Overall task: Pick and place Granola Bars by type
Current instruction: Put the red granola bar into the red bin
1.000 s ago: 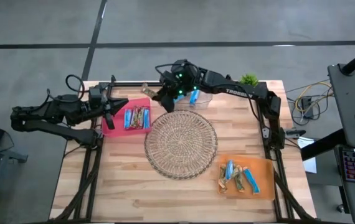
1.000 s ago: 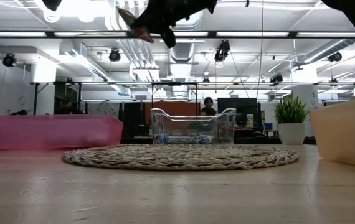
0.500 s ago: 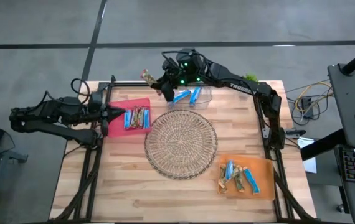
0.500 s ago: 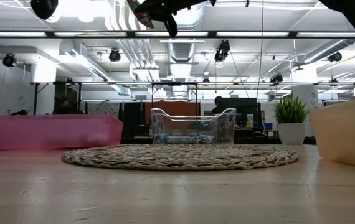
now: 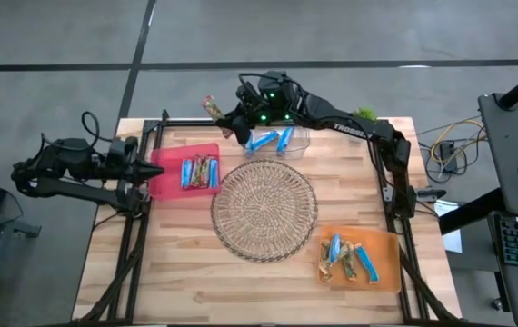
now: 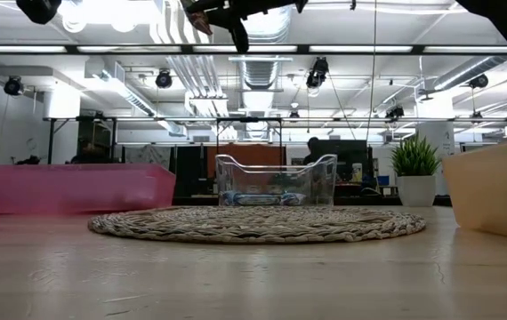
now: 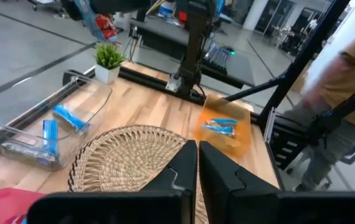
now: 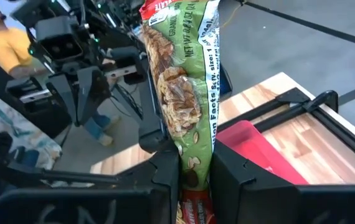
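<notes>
Right gripper (image 5: pixel 218 111) clamped on a granola bar (image 5: pixel 210 105) with a green and brown wrapper, held high above the far edge of the surface (image 5: pixel 177 263), just past the clear bin (image 5: pixel 277 142) and to the right of the pink tray (image 5: pixel 161 178). Bar pinched near its lower end, most of the wrapper standing free beyond the fingers (image 8: pixel 165 168) in the right wrist view. Left gripper (image 5: pixel 146 170) pressed together, empty, parked at the left edge beside the pink tray.

Judged step: carrying this bar to its matching bin. Best done by keeping the pinch firm, since the long free end could swing or slip; matching the wrapper against the multicoloured bars (image 5: pixel 199 172) in the pink tray rather than the blue ones (image 5: pixel 271 140) in the clear bin; lowering well inside the tray walls before letting go; keeping clear of the left arm nearby. Mixed bars (image 5: pixel 348 257) waiting in the orange tray (image 5: pixel 388 240) at the near right; woven mat (image 5: pixel 263 211) bare in the middle.

Compared with a second ago: right gripper now farther back and higher, off the clear bin; left gripper pulled back leftward from the pink tray.
</notes>
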Controlling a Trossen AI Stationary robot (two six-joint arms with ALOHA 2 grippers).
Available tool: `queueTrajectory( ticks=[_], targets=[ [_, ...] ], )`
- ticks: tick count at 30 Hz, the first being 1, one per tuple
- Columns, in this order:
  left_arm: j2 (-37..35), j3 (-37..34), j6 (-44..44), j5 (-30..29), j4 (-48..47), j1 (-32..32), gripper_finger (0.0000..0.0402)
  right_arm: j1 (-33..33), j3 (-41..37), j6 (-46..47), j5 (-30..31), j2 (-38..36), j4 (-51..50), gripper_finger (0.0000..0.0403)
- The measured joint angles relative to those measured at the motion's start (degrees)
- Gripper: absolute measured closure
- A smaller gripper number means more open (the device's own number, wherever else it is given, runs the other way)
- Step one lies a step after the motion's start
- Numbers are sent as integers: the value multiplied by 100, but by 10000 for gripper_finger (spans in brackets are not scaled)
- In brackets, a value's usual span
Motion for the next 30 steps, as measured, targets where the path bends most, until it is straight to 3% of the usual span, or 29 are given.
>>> queueTrajectory(
  ticks=[8,18,30],
  targets=[
    [-18,0,92,-2,11,0,401,118,-248,463,2,0,638,349],
    [-18,-2,94,-2,13,0,401,292,-422,482,146,2,703,349],
    [-18,-2,88,-4,15,0,401,294,-1759,1080,232,2,2058,349]
  ],
)
